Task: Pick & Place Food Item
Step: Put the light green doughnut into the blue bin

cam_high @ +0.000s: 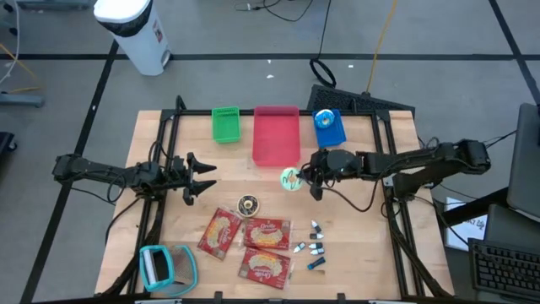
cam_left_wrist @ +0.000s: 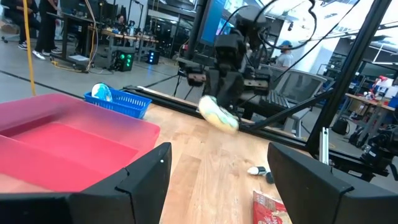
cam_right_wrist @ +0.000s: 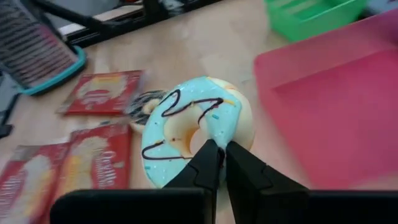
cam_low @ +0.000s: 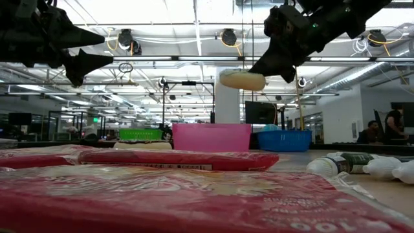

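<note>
Donut (cam_right_wrist: 196, 127), blue icing w/ dark drizzle, is pinched at its edge by right gripper (cam_right_wrist: 217, 158), fingers pressed together on it. It's off the table (cam_high: 354, 262), up in the air just beside the red bin (cam_high: 276, 135). Second donut (cam_high: 247, 204), prob. chocolate, lies near the red packets (cam_high: 250, 243). Left gripper (cam_high: 201, 177) waits at table's left side, fingers spread, holding nothing.

My right gripper (cam_right_wrist: 217, 163) is gripping a pale-blue-iced, brown-squiggled doughnut (cam_right_wrist: 198, 127) beside the pink bin (cam_right_wrist: 336, 112).
</note>
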Robot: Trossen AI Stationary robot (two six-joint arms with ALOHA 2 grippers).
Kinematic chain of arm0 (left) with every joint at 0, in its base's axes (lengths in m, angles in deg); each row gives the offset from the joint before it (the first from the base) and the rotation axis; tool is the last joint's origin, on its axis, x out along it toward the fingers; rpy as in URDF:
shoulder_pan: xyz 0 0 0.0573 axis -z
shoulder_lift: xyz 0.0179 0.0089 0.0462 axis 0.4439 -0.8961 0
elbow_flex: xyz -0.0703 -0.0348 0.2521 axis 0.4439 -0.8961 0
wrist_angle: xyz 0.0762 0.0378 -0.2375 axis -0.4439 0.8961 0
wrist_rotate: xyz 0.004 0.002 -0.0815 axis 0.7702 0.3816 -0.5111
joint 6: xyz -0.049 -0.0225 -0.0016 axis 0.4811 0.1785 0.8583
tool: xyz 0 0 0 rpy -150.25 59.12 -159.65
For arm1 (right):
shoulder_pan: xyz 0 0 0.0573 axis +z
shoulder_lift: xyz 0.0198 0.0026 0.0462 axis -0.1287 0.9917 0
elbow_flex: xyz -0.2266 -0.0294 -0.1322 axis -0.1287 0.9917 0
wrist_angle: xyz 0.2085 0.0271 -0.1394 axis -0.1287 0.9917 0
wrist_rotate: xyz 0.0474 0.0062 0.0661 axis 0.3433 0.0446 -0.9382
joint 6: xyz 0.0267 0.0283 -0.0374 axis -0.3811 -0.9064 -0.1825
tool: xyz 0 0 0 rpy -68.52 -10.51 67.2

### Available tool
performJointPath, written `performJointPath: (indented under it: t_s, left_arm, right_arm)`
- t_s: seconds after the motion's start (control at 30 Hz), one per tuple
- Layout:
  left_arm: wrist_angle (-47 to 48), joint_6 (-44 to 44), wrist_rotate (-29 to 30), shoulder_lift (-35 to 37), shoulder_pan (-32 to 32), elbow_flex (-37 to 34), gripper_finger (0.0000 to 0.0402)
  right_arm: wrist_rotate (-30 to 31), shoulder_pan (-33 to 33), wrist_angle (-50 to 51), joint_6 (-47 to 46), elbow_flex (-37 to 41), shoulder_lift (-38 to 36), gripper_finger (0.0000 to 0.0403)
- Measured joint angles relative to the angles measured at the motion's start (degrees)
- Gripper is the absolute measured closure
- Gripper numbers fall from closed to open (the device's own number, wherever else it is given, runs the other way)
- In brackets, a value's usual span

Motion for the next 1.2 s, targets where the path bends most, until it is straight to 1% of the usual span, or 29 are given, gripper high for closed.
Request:
performJointPath:
  t_s: [0.2,0.4,0.47,0.5,0.63,0.73,0.8,0.93,1.0,1.1,1.2]
  left_arm:
    - [0.0,0.0,-0.02,0.0,0.0,0.01,0.0133]
    - [0.0,0.0,0.0,0.0,-0.01,0.02,0.0133]
    - [0.0,0.0,0.0,0.01,-0.02,0.01,0.0133]
    - [0.0,0.0,-0.01,0.0,-0.02,0.01,0.0133]
    - [0.02,0.0,-0.02,0.0,0.0,0.0,0.0133]
    - [0.0,0.0,0.0,0.0,0.0,0.02,0.0133]
    - [0.0,0.0,-0.01,0.02,0.0,0.02,0.0133]
    - [0.01,0.0,0.0,0.01,-0.01,0.0,0.0133]
    - [0.0,0.0,-0.01,0.01,0.0,0.01,0.0133]
    - [0.0,0.0,0.0,0.02,-0.02,0.0,0.0133]
    - [0.02,0.0,0.0,0.02,0.0,0.0,0.0133]
  right_arm:
    - [0.09,-7.26,2.83,7.91,0.0,-3.85,0.0392]
    - [0.12,-17.54,3.98,14.57,0.0,-5.15,0.0392]
    - [0.09,-21.06,4.11,18.25,0.0,-5.29,0.0392]
    - [0.07,-22.67,3.95,21.56,0.0,-5.35,0.0392]
    - [0.21,-27.52,3.7,40.3,-0.1,-5.44,0.0392]
    - [1.75,-30.28,4.12,49.84,-1.51,-4.91,0.0392]
    - [3.57,-31.95,4.31,55.94,-2.33,-3.89,0.0392]
    - [9.4,-35.44,4.49,67.24,-2.34,-1.76,0.0392]
    - [11.49,-37.36,4.75,69.32,-2.34,-0.76,0.0392]
    - [11.41,-39.67,4.54,70.12,-2.34,0.21,0.0392]
    - [6.08,-41.58,4.84,70.43,-2.25,0.79,0.0392]
